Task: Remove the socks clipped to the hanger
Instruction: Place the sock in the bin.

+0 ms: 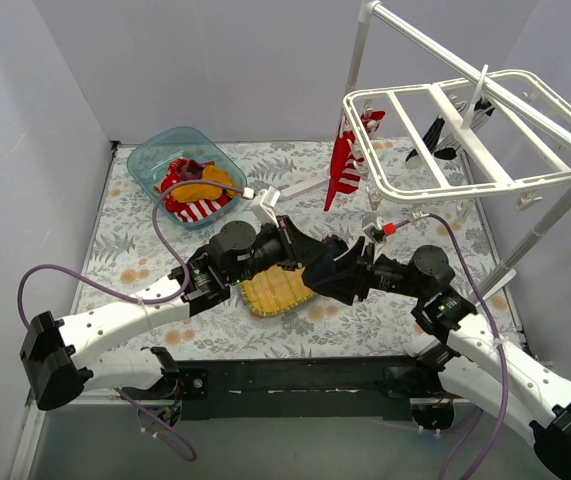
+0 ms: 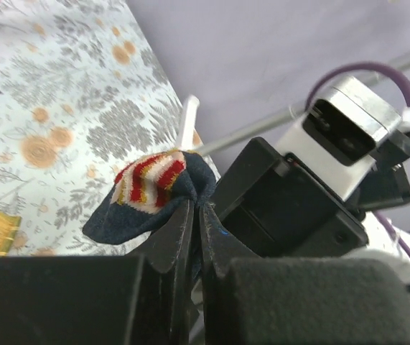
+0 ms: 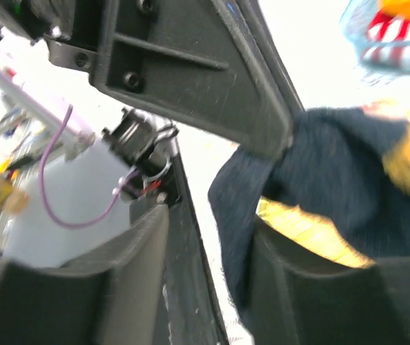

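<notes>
Navy knit, a navy sock (image 2: 151, 194) with a red, white and yellow striped toe, is being pinched between the tightly closed fingers of the left gripper (image 2: 196, 210). It is hanging clear of the floral table (image 1: 125, 240), roughly above the yellow woven mat (image 1: 277, 290). We are reading this as a mid-air handover or a two-handed hold. The right gripper (image 3: 208, 224) is facing the left one almost nose to nose, its fingers spread apart and clamping nothing. The sock's edge seems to be drooping into that gap (the view is blurred, so we are not calling contact). The teal bin (image 1: 150, 145) at the far left is holding the binned socks (image 1: 193, 190), red, striped and mustard, so we are guessing the navy one is heading there. The hanger (image 1: 465, 187) is hanging off the white pole stand (image 1: 545, 227) at the far right, well apart from both grippers. Its clips are holding the striped socks (image 1: 343, 170) at its left edge and the black-and-white socks (image 1: 443, 138) under its middle. The two wrists are crowding each other, and the left arm's own body is lying between the sock and the bin.
</notes>
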You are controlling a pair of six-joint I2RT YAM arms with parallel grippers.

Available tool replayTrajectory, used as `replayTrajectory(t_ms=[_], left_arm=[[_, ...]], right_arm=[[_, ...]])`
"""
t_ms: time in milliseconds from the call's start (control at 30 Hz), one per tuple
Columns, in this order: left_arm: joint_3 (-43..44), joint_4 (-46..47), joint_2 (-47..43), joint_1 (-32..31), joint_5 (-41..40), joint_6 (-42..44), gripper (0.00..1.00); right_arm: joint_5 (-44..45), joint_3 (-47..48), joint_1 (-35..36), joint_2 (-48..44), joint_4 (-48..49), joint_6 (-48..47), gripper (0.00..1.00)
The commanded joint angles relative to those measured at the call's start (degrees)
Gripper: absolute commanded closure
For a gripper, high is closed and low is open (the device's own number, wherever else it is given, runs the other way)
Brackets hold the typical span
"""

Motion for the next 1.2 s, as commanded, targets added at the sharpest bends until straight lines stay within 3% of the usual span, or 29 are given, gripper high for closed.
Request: replayTrajectory(t_ms=[0, 167, 300, 567, 800, 1133, 1167], left_arm=[[-0.2, -2.0, -3.0, -0.1, -9.6, 0.5, 1.0], [4.1, -5.9, -2.1, 2.1, -16.8, 2.5, 1.0], [6.7, -7.0, -0.9, 8.6, -16.4, 2.7, 1.0], [11.6, -3.5, 8.8, 27.0, -17.6, 1.4, 1.0], [17.4, 2.0, 21.9, 43.1, -11.4, -1.8, 1.0], [23.7, -1.5, 41.4, 52.1, -11.2, 1.0, 1.0], [24.9, -2.1, 42.3, 52.4, -10.9, 1.7, 0.96]], right_arm=[[8.4, 0.4, 0.3, -3.4, -1.0, -0.9, 0.41], [19.3, -1.3, 0.2, -8.3, -3.9, -0.8, 0.2], [24.1, -1.4, 0.2, -10.0, -6.9, -0.5, 0.14], [25.7, 0.3, 0.2, -7.7, -12.6, -0.6, 0.12], [28.6, -0.9, 0.2, -8.5, -14.8, -0.9, 0.12], [30.5, -0.4, 0.2, -9.1, -18.5, -1.7, 0.12], [30.5, -0.2, 0.2, -9.1, -18.8, -1.7, 0.12]])
